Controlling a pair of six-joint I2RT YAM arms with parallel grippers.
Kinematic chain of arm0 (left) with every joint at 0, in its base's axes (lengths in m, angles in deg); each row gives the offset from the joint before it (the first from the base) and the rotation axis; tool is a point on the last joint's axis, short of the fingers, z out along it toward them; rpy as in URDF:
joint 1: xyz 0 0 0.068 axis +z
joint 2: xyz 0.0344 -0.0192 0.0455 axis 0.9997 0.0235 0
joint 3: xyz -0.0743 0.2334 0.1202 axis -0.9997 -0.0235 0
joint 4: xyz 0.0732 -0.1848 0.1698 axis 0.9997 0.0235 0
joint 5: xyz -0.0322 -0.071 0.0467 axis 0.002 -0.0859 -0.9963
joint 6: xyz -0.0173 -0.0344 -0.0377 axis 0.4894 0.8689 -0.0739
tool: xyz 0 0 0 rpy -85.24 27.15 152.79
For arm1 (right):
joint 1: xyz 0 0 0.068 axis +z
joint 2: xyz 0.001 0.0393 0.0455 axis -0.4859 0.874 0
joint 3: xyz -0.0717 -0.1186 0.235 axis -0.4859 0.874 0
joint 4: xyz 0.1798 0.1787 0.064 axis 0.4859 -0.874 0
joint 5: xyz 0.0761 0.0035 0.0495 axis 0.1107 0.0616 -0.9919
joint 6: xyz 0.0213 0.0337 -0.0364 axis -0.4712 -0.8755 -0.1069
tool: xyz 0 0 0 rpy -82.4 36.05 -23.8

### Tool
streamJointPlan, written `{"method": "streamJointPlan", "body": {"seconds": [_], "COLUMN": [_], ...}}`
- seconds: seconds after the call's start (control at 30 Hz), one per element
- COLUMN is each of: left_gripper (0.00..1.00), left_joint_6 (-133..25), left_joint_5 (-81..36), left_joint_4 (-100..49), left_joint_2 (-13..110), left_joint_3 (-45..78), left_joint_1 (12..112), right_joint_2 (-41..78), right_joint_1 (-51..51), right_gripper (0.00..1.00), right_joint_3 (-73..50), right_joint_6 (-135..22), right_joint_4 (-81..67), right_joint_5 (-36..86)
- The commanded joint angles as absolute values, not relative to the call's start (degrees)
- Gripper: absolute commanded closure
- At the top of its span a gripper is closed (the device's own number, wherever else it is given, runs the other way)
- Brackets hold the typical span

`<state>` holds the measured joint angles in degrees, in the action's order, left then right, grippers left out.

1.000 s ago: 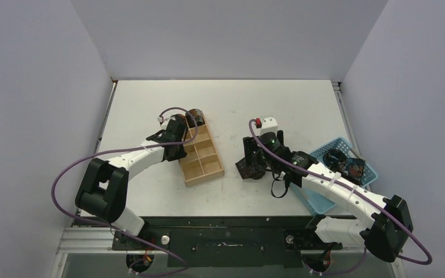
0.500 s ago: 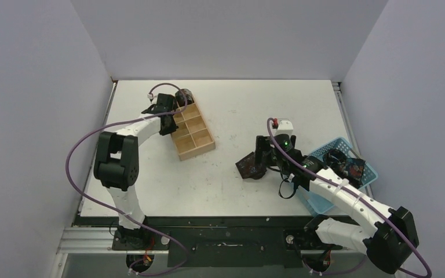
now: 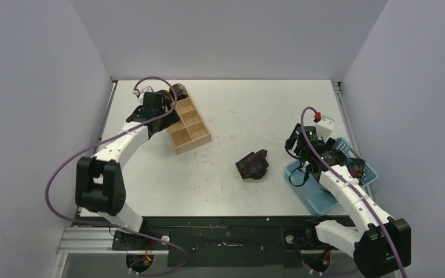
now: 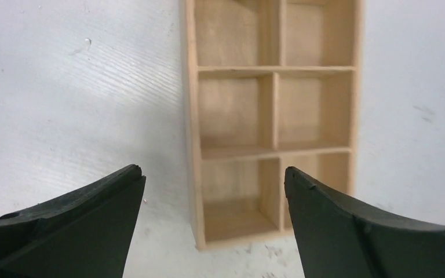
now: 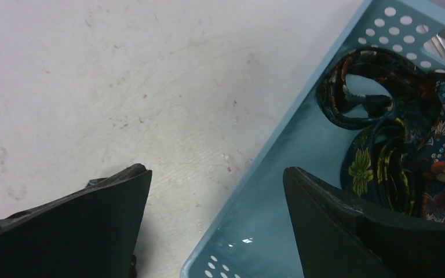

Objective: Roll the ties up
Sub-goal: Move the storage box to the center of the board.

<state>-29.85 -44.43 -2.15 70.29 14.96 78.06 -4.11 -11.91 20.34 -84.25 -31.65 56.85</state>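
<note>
While both claws stand spread and hold nothing, the ties lie in more than one place. One dark tie point(image 3: 253, 165) sits as a crumpled, half-folded heap on the bare worktop point(image 3: 249, 110), a little right of the middle and well apart from either arm. More ties point(image 5: 394, 116) lie loosely looped over one another in the light blue basket point(image 5: 301, 116) at the right edge, dark cloth with yellow, red and blue flowers. At the far left, a dark coil point(image 3: 178, 90) seems to fill the far end compartment of the wooden tray point(image 3: 194, 145). It looks like a rolled tie, though the view from above is too small to be sure.

The left claw point(image 4: 212, 172) hangs over the tray's side wall, fingers wide, with only empty compartments showing between them. The right claw point(image 5: 217, 172) hovers across the basket's left wall, one finger above the worktop and the other above the basket floor.

I judge the cloth to be light, limp and probably slick. It should sag and unfold when lifted, and a loose roll would likely spring open. A flat pinch across the width near one end seems best, but no end shows clearly in the heap on the worktop. In the basket, the open loop by the far wall stands clearest for a grip. The ties there overlap, so lifting one may drag its neighbour along.
</note>
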Motion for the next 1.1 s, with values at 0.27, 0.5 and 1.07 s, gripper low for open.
{"method": "streamJointPlan", "body": {"seconds": [0.27, 0.5, 1.07], "left_gripper": [0.12, 0.15, 0.07], "left_joint_6": [-24.59, -20.98, -22.45], "left_joint_5": [-42.96, -42.0, -42.6], "left_joint_4": [-5.11, -5.91, -6.72], "left_joint_2": [40.96, 28.97, 19.21], "left_joint_3": [-3.21, -14.08, -21.0], "left_joint_1": [60.57, 54.63, 50.73], "right_joint_2": [7.82, 17.96, 34.75], "right_joint_1": [-14.94, -15.44, -13.39], "right_gripper": [0.22, 0.65, 0.19], "right_joint_3": [25.17, 20.41, -8.17], "right_joint_6": [-88.32, -86.14, -79.41], "right_joint_4": [-25.53, -19.47, -24.23], "right_joint_5": [58.93, 57.39, 59.48]}}
